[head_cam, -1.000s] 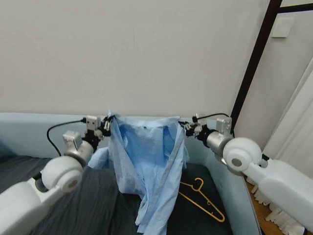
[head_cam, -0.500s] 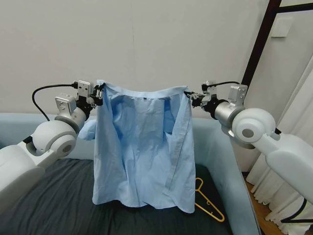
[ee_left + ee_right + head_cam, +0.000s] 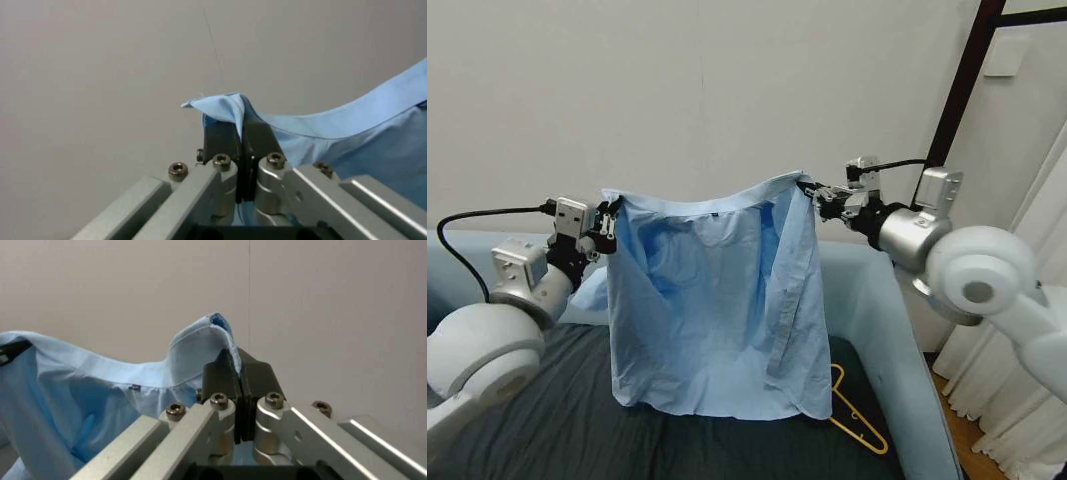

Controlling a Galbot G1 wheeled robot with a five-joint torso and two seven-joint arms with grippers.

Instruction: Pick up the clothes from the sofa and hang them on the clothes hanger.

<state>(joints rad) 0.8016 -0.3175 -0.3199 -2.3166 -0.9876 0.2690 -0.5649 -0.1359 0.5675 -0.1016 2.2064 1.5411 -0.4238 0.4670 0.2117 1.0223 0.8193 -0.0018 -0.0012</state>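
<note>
Plainly, both arms are raised in front of the pale wall [image 3: 727, 90] with a blue shirt [image 3: 712, 300] stretched between them. The left gripper [image 3: 609, 215] has its fingers pressed tight together on the shirt's upper left corner; in the left wrist view a small peak of fabric sticks out past the dark fingertips, and the cloth runs away from them toward the other arm. The right gripper [image 3: 812, 190] is likewise closed hard on the upper right corner, a little higher than the left one; in the right wrist view a folded edge of the shirt rises just above its pinched pads. The top edge of the garment sags slightly between the two holds; the body of the shirt hangs down flat and open toward the sofa [image 3: 537, 420], its hem low over the dark seat cushion, though whether it touches the cushion cannot be told. A yellow hanger [image 3: 859, 420] lies on the seat near the sofa's right end, just beside and partly behind the shirt's lower right corner, well below the right gripper.
</note>
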